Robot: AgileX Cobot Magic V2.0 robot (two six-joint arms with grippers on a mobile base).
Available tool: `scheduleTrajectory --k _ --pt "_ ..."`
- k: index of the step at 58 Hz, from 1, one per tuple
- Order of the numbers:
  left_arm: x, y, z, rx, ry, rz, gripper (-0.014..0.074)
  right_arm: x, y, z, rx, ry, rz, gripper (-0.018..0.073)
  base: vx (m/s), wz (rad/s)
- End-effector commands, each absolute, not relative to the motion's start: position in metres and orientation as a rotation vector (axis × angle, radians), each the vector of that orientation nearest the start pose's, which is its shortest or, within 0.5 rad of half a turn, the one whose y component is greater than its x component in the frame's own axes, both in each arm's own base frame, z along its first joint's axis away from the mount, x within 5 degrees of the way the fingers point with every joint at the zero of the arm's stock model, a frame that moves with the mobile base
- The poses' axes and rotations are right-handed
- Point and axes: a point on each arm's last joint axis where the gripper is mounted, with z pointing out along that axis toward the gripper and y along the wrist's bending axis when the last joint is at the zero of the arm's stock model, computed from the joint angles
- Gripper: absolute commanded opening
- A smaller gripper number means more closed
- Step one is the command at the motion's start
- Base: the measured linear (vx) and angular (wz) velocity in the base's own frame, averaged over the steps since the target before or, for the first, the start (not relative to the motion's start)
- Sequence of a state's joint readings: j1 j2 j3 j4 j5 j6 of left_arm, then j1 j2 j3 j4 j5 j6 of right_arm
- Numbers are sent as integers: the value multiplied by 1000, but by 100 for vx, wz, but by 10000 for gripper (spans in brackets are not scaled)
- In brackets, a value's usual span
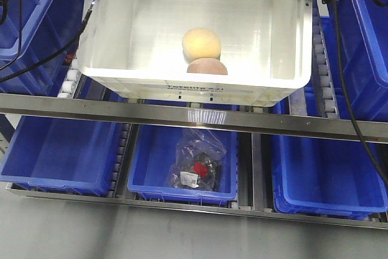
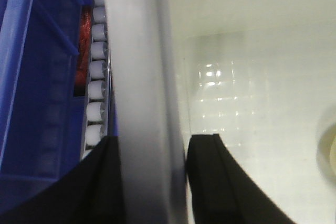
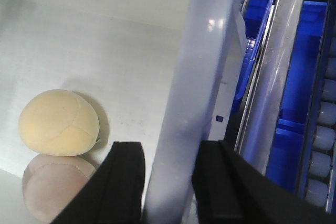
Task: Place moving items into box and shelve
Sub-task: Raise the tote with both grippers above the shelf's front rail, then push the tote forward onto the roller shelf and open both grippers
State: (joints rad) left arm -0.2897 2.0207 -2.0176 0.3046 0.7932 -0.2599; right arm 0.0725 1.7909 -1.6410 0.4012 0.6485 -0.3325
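Jaws, left: the left gripper (image 2: 152, 182) is clamped on the left side wall of the box, one black finger (image 2: 105, 182) outside and one inside, as seen in the left wrist view.
Jaws, right: the right gripper (image 3: 168, 187) is clamped on the right side wall in the same way, with dark fingers (image 3: 123, 182) either side of the rim.
Box: the white box (image 1: 121, 34) is held between both grippers above the upper steel rail (image 1: 182, 113) of the shelf, open side up; its printed front wall faces the front camera.
Box contents: a pale yellow item (image 1: 201, 43) and a reddish-pink item (image 1: 207, 67) are seen inside, touching each other, against the front wall near its middle.
Long axis: the box's long axis is laid left to right, parallel to the rail; its front edge is tipped slightly down toward the right.
Lower shelf: three blue bins (image 1: 60, 150) are lined up side by side under the rail.
Middle bin: a clear plastic bag (image 1: 197, 165) of small red and black parts is held in it.
Upper shelf: more blue bins are set to either side of the box, with white rollers (image 2: 97, 72) between.
Room: a grey floor (image 1: 121, 235) is seen below the shelf.
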Motion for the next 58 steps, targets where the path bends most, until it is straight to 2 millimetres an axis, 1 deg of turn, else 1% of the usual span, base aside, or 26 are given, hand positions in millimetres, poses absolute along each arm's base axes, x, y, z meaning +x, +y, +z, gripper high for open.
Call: scheduleTrajectory --k 1,5,10,31,42,46,51,53,58 --pt "448 -122 397 157 2030 -41 438 408 54 394 -158 1993 329 372 0 0" --pt "448 -123 397 153 2032 -52 478 409 53 395 -155 1986 327 401 0 0" --pt "448 -123 397 150 2033 -58 496 409 53 396 -151 1978 324 428 0 0" --pt "445 -122 401 150 2025 -60 496 410 52 397 -148 1958 307 500 0 0" --pt "446 -123 402 150 2016 -63 496 412 51 399 -134 1929 297 505 0 0" --pt "446 -123 402 151 2010 -63 494 412 51 400 -132 1924 296 491 0 0" --pt "444 -122 406 150 2000 -66 472 412 51 400 -130 1919 294 441 0 0" --pt "443 -122 409 149 1992 -68 454 412 51 400 -130 1918 293 410 0 0" --pt "437 -121 420 148 1953 -77 378 411 50 402 -129 1912 292 295 0 0"
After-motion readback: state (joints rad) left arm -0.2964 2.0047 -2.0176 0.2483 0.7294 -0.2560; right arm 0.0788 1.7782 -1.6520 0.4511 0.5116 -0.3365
